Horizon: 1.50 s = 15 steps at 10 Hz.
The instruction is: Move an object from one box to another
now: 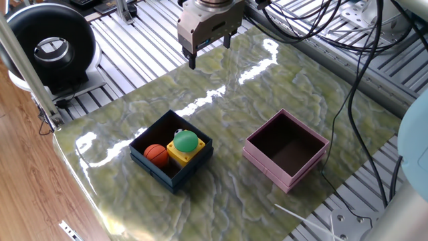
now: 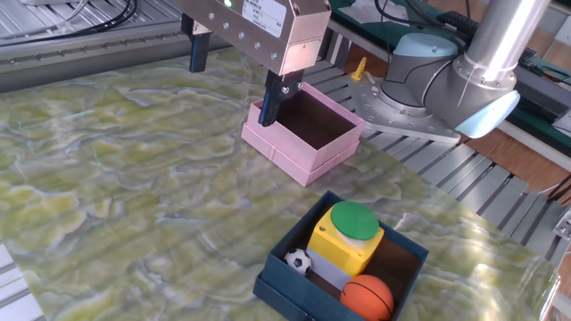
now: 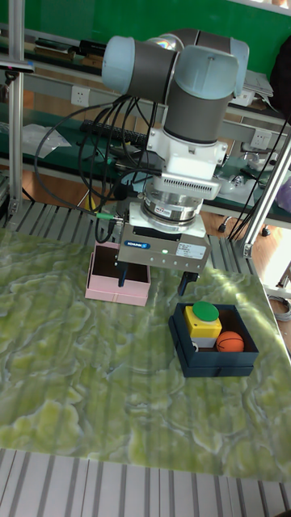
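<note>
The navy-blue box (image 1: 159,175) (image 2: 284,300) (image 3: 212,360) sits on the green marbled table. It holds a yellow block with a green button (image 1: 185,142) (image 2: 353,223), an orange ball (image 1: 156,154) (image 2: 367,296) and a small soccer ball (image 2: 298,260). The pink box (image 1: 266,164) (image 2: 294,157) (image 3: 113,289) stands apart from it with only its dark inside showing. My gripper (image 1: 210,53) (image 2: 232,85) (image 3: 153,280) hangs open, holding nothing. It is high over the table's far side, between the two boxes and above neither.
A black ring-shaped device (image 1: 50,43) stands off the table's left corner. Black cables (image 1: 348,40) trail over the slatted frame behind. The robot's base (image 2: 446,80) is beyond the pink box. Thin white sticks (image 1: 301,214) lie past the table's near right edge.
</note>
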Motion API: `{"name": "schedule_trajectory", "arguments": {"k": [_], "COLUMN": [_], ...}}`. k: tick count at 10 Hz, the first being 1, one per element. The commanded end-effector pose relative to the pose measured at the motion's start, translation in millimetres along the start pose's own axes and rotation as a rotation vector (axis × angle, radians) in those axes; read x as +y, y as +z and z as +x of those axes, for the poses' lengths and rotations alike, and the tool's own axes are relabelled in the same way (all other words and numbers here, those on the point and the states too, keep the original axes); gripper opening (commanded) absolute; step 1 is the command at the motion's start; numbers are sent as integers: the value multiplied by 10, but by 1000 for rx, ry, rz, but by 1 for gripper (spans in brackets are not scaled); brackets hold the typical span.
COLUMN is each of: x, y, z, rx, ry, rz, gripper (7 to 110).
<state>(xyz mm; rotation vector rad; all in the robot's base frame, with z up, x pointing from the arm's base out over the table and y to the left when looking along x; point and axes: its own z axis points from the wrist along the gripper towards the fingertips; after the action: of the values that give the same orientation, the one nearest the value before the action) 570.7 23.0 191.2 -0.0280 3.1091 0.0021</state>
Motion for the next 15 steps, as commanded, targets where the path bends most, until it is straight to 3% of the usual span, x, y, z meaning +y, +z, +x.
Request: {"name": "schedule_trajectory", "arguments": {"k": [1,6,9,10,11,12,15], "x": [27,45,119,107,86,80,131], "y": [-20,-12,-17,-15,-20,-26,-73], "z": [0,1,43,45,6,-22,-135], "rx": [-3,-3,13,13,-2,-14,-69], "ry": [5,8,-22,-35,-40,-35,-33], "rz": [-13,-16,-49,-49,-47,-46,-58], "gripper": [7,7,7,22,22,44,44]}}
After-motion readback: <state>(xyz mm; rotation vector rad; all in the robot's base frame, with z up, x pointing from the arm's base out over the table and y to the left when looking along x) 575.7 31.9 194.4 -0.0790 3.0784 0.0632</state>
